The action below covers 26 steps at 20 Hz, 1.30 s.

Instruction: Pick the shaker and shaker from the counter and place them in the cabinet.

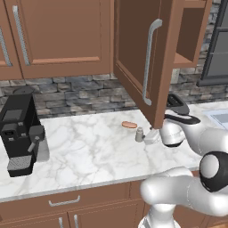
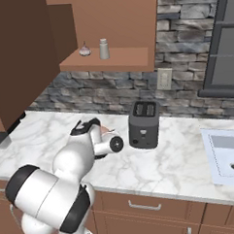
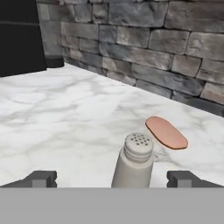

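One shaker (image 3: 133, 162) is seen upright on the marble bench (image 1: 89, 151), between the spread fingertips of the released gripper (image 3: 111, 179) and untouched by them. Just beyond it, to the right, a small orange-brown sausage (image 3: 166, 132) lies flat. Higher up, a second shaker (image 2: 103, 49) is stood on the shelf of the open cabinet (image 2: 106, 59), beside a small garlic bulb (image 2: 85, 51).

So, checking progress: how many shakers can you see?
2: one shaker stands on the cabinet shelf; the other shaker stands on the counter, between the open gripper's fingertips.
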Available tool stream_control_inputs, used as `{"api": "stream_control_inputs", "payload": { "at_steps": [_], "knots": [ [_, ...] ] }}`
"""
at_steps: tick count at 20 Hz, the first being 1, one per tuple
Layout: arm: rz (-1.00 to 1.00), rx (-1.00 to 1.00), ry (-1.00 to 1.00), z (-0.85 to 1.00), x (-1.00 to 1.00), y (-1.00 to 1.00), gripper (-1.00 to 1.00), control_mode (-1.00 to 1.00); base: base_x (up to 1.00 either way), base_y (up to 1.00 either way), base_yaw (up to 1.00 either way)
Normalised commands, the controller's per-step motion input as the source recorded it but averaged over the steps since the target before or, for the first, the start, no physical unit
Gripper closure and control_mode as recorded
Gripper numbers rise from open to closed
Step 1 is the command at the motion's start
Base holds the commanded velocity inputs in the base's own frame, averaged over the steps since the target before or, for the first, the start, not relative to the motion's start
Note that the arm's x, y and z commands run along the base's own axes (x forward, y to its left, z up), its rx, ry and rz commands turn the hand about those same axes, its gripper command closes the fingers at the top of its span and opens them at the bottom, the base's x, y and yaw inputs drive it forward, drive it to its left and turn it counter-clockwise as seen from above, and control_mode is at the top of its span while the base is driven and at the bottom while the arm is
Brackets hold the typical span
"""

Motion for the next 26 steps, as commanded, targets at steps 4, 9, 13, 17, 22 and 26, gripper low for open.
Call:
{"api": "stream_control_inputs", "payload": {
  "at_steps": [4,9,13,17,22,26],
  "knots": [
    [0.00,0.06,0.05,-0.03,0.16,-0.02,-1.00,-1.00,0.00,0.00,0.00],
    [0.00,0.06,0.07,-0.08,0.19,0.00,-1.00,-1.00,0.00,0.00,0.00],
    [0.00,0.04,0.06,-0.16,0.14,0.00,-1.00,-1.00,0.00,0.00,0.00],
    [0.00,0.01,0.02,-0.09,0.03,0.00,-1.00,-1.00,0.00,0.00,0.00],
    [0.00,0.00,0.00,-0.01,0.00,0.00,-1.00,-1.00,0.00,0.00,0.00],
    [0.00,0.01,0.00,-0.05,0.03,0.09,-1.00,-1.00,0.00,0.00,0.00]
  ]
}}
